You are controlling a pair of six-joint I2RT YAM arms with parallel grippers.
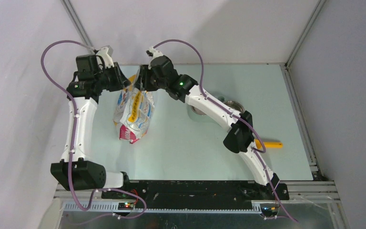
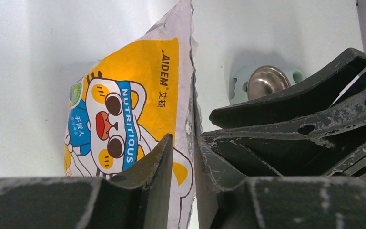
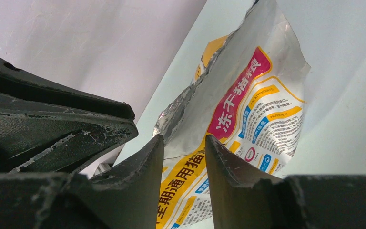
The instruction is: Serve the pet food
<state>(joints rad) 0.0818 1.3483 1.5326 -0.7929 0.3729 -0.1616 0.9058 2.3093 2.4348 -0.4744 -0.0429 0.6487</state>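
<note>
I read the bag (image 2: 133,109) first. In the left wrist view its yellow panel shows "AIDEM" running down the edge. A cartoon cat in round glasses has "NUTRITIOUS" on a blue strip over it. There is some Chinese writing on a blue patch that I cannot make out.

The right wrist view shows the other face: a pink band reading 冻干猫粮, a yellow band below it with 全期通用猫, and blocks of fine print too small for me to read.

The bag is upright towards the far left, its top end at the two grippers. Near the top edge I see crinkled silver foil. The pet food itself is hidden from me; no kibble shows in any view, and I cannot tell what the bag holds.

The left gripper (image 2: 183,157) has its fingers nearly together, with the bag's top edge between them. The right gripper (image 3: 184,157) stands partly open with the bag's top edge between its fingers; I cannot tell whether they press it.

A metal bowl (image 2: 266,81) sits in a pale holder right of the bag, its inside showing bare metal. A yellow handle (image 1: 270,144) lies near the right edge, half under the right arm.
</note>
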